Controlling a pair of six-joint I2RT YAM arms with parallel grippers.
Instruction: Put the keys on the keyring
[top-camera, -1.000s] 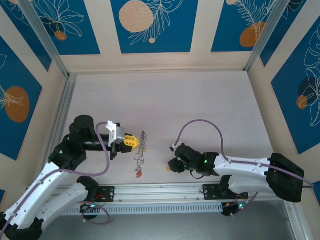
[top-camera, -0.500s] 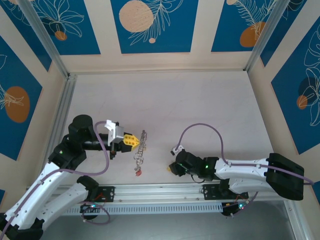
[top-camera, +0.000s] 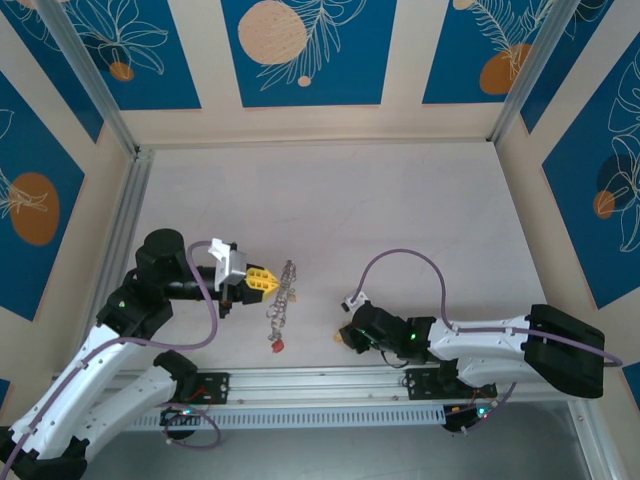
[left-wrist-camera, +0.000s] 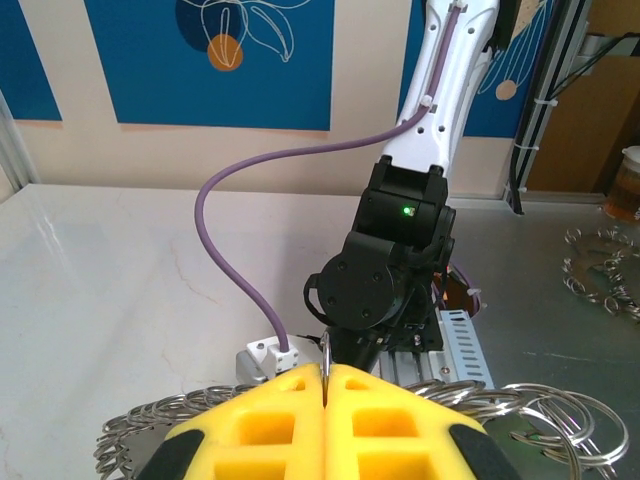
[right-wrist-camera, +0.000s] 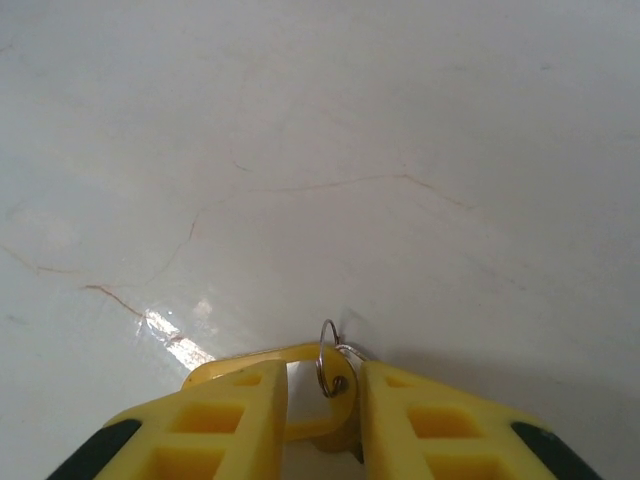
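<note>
Above the pale table (top-camera: 420, 220) hangs a silvery strand of rings, near its front edge; just left of the strand, the left gripper (top-camera: 264, 281) is clamped on the thin keyring (left-wrist-camera: 326, 352); right of the strand, the right gripper (top-camera: 343, 338) is closing on a yellow key (right-wrist-camera: 290, 352) tag.

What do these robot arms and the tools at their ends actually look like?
The left arm and right arm are smooth white links joined by rounded black joints. A purple cable loops along each to its wrist, and a small green light glows on the right one. The left tool and right tool have blocky yellow fingers with square cut-outs and black side patches.
</note>
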